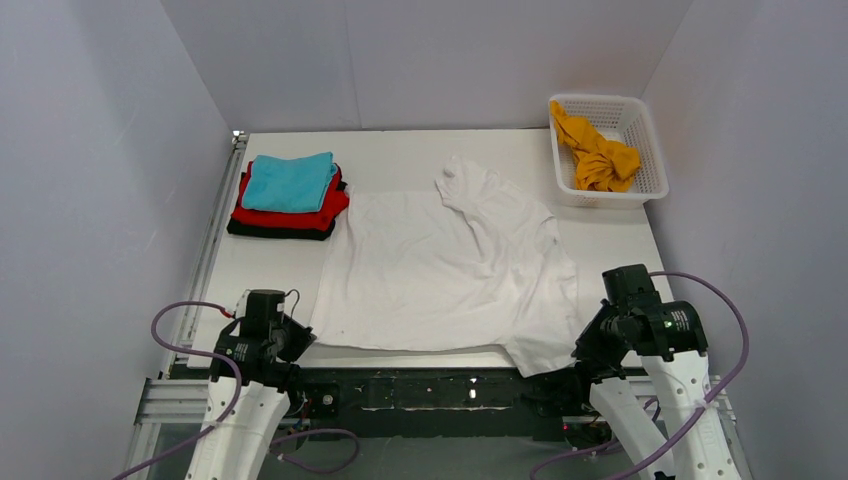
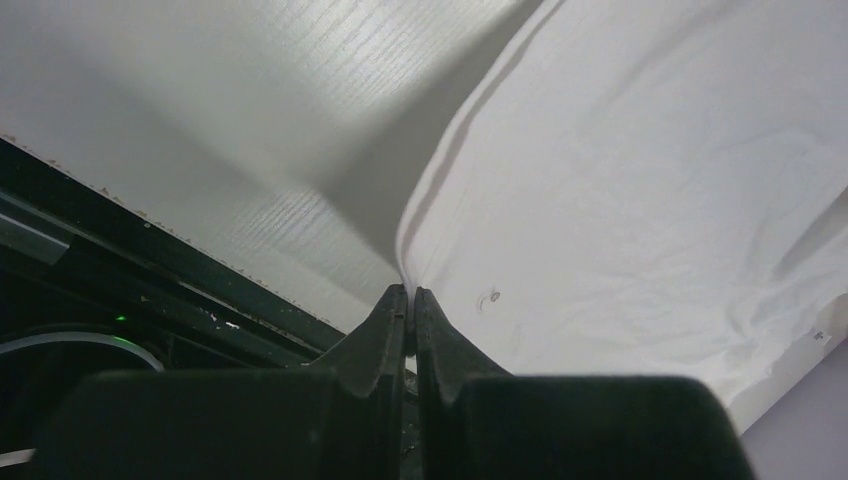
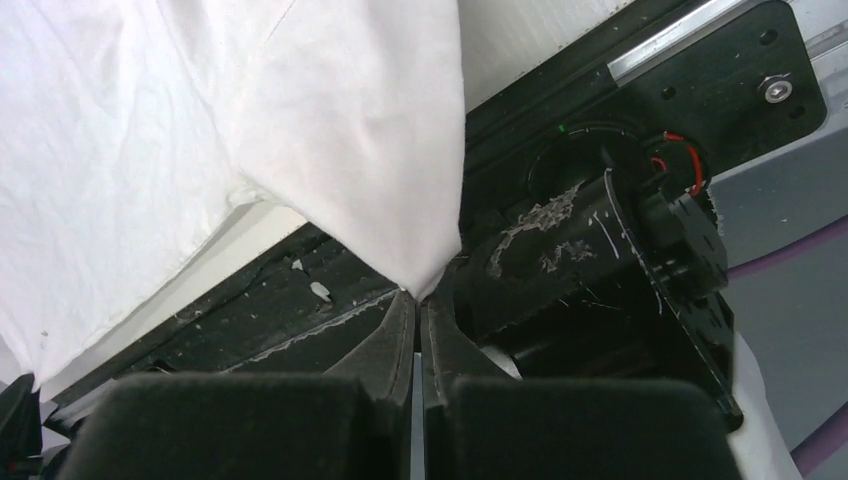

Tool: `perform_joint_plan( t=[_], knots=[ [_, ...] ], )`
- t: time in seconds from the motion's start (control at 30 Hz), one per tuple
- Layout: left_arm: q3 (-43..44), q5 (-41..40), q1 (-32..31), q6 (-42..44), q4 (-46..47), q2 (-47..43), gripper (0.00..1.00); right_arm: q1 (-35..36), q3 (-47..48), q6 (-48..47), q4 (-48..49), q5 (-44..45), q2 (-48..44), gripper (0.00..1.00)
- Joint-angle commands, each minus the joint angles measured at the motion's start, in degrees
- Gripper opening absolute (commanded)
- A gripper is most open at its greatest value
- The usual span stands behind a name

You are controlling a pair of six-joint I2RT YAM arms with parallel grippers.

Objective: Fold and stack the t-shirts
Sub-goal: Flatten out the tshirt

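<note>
A large white t-shirt [image 1: 440, 270] lies spread on the table, its right side bunched and folded over, its near right corner hanging over the front edge. My left gripper [image 2: 410, 292] is shut on the shirt's near left corner [image 2: 420, 262] at the table's front edge. My right gripper [image 3: 417, 296] is shut on the tip of the hanging near right corner [image 3: 400, 240], in front of and above the table edge. A folded stack of teal [image 1: 290, 182], red [image 1: 325, 212] and black [image 1: 270, 231] t-shirts sits at the back left. An orange-yellow t-shirt [image 1: 598, 155] lies crumpled in the basket.
A white plastic lattice basket [image 1: 648, 170] stands at the back right corner. White walls enclose the table on three sides. The black frame rail [image 1: 430, 388] and the arm bases run along the front edge, with purple cables looping beside each arm.
</note>
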Motion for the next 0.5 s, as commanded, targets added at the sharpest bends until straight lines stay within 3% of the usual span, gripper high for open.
perform_joint_plan(
  t=[0.0, 0.1, 0.27, 0.47],
  knots=[
    [-2.2, 0.5, -0.3, -0.5, -14.7, 0.1, 0.00, 0.0, 0.6, -1.1, 0.6, -1.2, 1.7, 0.01],
    [-0.5, 0.6, -0.3, 0.7, -12.9, 1.6, 0.00, 0.0, 1.2, -2.2, 2.9, -0.3, 2.2, 0.01],
    [3.3, 2.3, -0.3, 2.1, -1.4, 7.9, 0.00, 0.0, 3.6, -4.4, 19.1, -0.7, 3.2, 0.01],
    [20.2, -1.4, -0.4, 6.1, 10.2, 22.6, 0.00, 0.0, 17.6, -7.8, 36.3, 5.4, 11.3, 0.01]
  ],
)
